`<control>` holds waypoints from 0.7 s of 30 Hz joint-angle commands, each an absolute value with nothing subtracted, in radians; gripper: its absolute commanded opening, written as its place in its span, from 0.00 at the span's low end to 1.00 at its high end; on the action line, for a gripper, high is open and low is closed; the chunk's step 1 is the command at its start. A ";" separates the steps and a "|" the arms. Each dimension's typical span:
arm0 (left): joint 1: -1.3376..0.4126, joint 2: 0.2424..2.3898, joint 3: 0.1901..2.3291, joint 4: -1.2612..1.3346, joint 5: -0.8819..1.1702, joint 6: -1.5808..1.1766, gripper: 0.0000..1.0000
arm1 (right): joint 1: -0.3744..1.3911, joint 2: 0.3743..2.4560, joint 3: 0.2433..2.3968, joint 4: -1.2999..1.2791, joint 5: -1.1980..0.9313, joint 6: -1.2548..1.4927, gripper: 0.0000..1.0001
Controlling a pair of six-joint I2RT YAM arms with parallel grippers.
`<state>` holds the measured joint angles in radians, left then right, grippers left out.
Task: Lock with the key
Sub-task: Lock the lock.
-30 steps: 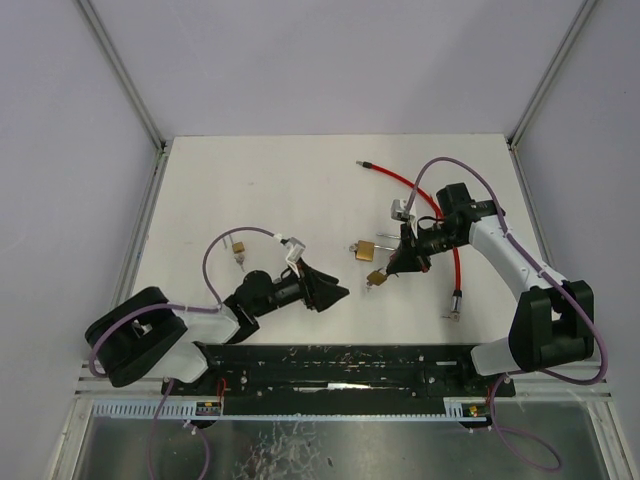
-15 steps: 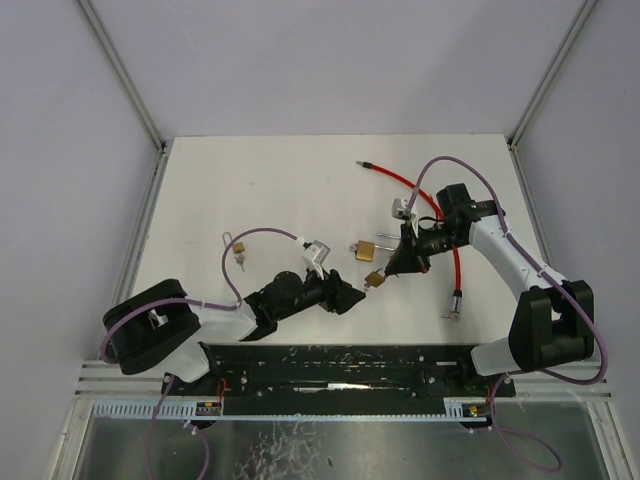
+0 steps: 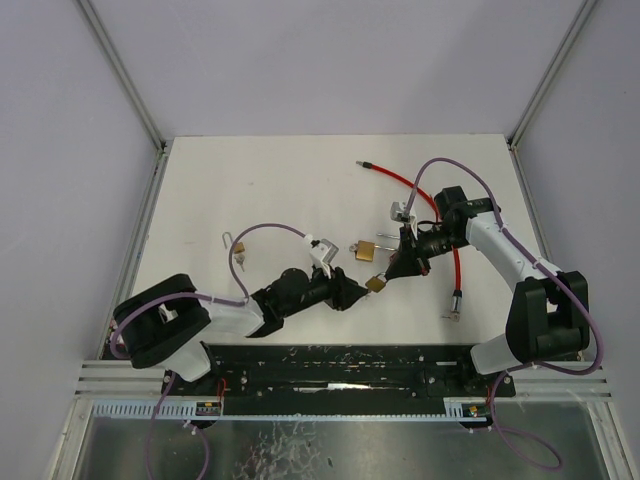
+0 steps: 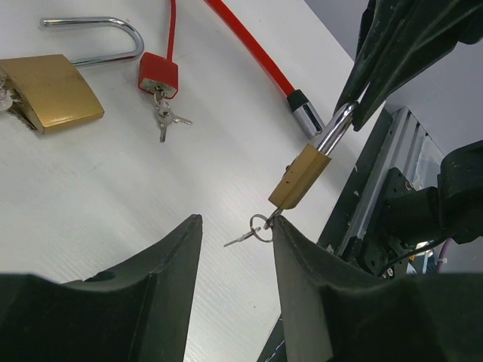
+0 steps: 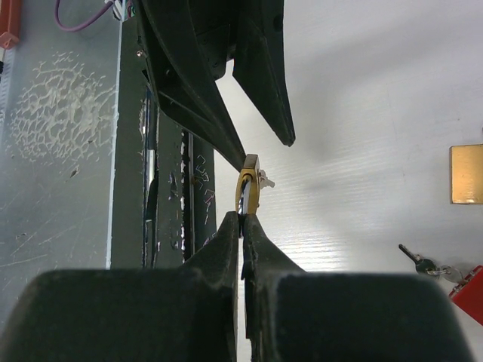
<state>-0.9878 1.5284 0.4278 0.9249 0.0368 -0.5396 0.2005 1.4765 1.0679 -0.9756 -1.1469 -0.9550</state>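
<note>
A small brass padlock [image 4: 302, 177] hangs above the white table, and my right gripper [image 5: 243, 219] is shut on its silver shackle [image 4: 336, 128]. A key on a wire ring [image 4: 260, 228] sticks out of the padlock's underside. My left gripper [image 4: 235, 230] is open just below it. The key ring lies against the tip of that gripper's right finger [image 4: 290, 241], with nothing clamped. From above, the left gripper [image 3: 358, 293] and the right gripper [image 3: 388, 272] meet at the small padlock [image 3: 376, 284].
A larger brass padlock [image 4: 53, 94] with its shackle raised lies beside a red cable lock [image 4: 249, 41]. The cable's red lock body [image 4: 157, 75] carries keys. Another small lock with a ring [image 3: 238, 250] lies at the left. The black rail [image 3: 340, 365] runs along the near edge.
My left arm has swung right and forward until its fingertips reach the hanging padlock's key, and its jaws have narrowed. The right arm has held the padlock still.
</note>
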 commanded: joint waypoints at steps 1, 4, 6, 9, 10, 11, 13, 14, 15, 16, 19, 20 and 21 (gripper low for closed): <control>-0.996 1.549 0.454 0.990 0.081 -0.499 0.41 | 0.197 1.477 1.111 -1.006 -1.212 -0.976 0.00; -0.996 1.563 0.455 1.022 0.119 -0.499 0.40 | 0.197 1.479 1.111 -1.007 -1.213 -0.977 0.00; -0.996 1.573 0.460 1.038 0.141 -0.497 0.40 | 0.198 1.479 1.110 -1.008 -1.215 -0.978 0.00; -0.995 1.586 0.468 1.052 0.158 -0.493 0.40 | 0.197 1.479 1.109 -1.009 -1.214 -0.979 0.00; -0.996 1.588 0.472 1.053 0.162 -0.492 0.40 | 0.197 1.479 1.109 -1.009 -1.212 -0.980 0.00; -0.996 1.592 0.475 1.054 0.167 -0.490 0.40 | 0.197 1.478 1.110 -1.009 -1.212 -0.980 0.00; -0.996 1.595 0.480 1.057 0.175 -0.488 0.40 | 0.197 1.479 1.109 -1.011 -1.212 -0.982 0.00; -0.995 1.596 0.480 1.061 0.176 -0.488 0.39 | 0.197 1.479 1.110 -1.011 -1.213 -0.983 0.00; -0.997 1.597 0.482 1.062 0.180 -0.488 0.39 | 0.197 1.479 1.111 -1.012 -1.212 -0.984 0.00; -0.997 1.597 0.483 1.064 0.181 -0.488 0.39 | 0.198 1.479 1.110 -1.012 -1.212 -0.985 0.00; -0.997 1.597 0.486 1.063 0.184 -0.491 0.39 | 0.198 1.479 1.110 -1.015 -1.212 -0.987 0.00; -0.996 1.598 0.488 1.062 0.184 -0.492 0.39 | 0.197 1.479 1.111 -1.015 -1.212 -0.988 0.00; -0.996 1.600 0.490 1.059 0.187 -0.492 0.38 | 0.197 1.477 1.111 -1.016 -1.212 -0.989 0.00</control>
<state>-0.9886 1.5883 0.4637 0.9798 0.1692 -0.5106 0.2005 1.4765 1.0687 -0.9867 -1.1534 -0.9691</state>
